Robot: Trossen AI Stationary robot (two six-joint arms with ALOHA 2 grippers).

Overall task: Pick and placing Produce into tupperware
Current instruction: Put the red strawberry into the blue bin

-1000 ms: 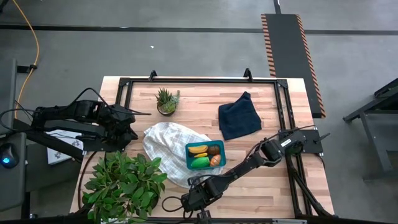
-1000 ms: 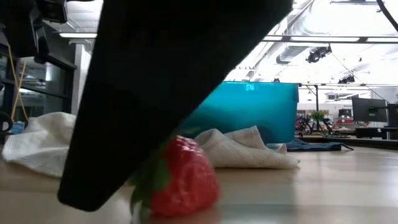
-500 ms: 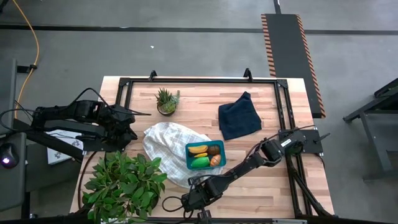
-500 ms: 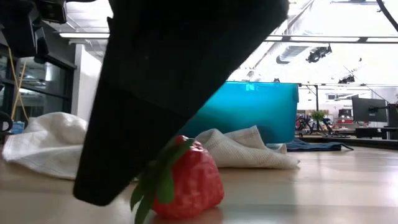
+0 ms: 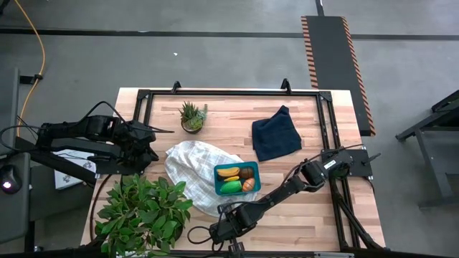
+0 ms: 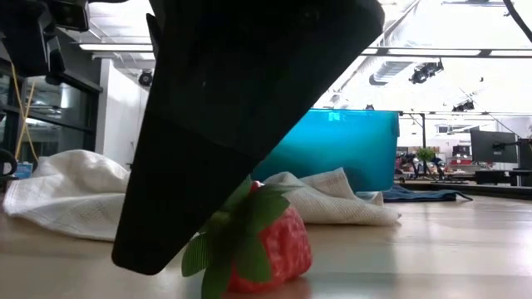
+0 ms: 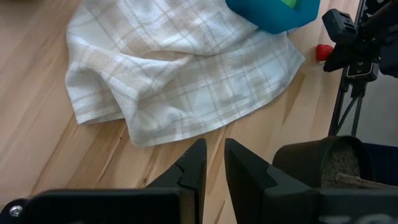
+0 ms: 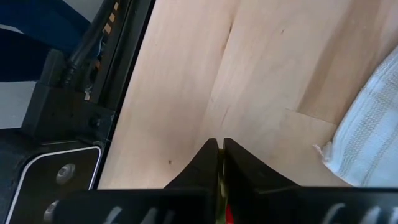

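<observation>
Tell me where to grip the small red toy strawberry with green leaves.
Grip the small red toy strawberry across its red body, coming from above. It lies on its side on the wooden table, leaf cap toward the low camera, so the leaves look a poor hold. The right gripper is already on it.

A pale wooden table (image 5: 287, 208) with a black frame carries everything, and the white checked cloth (image 5: 188, 166) at its middle serves as the landmark. The teal tupperware (image 5: 219, 179) sits on that cloth's right edge. Well behind the cloth stands a small spiky succulent (image 5: 191, 116); to its right rear lies a dark navy cloth (image 5: 276, 134). A big leafy plant (image 5: 142, 208) stands just left and nearer. A red strawberry (image 6: 278, 249), seemingly on bare wood, sits near the cloth's front edge.
</observation>
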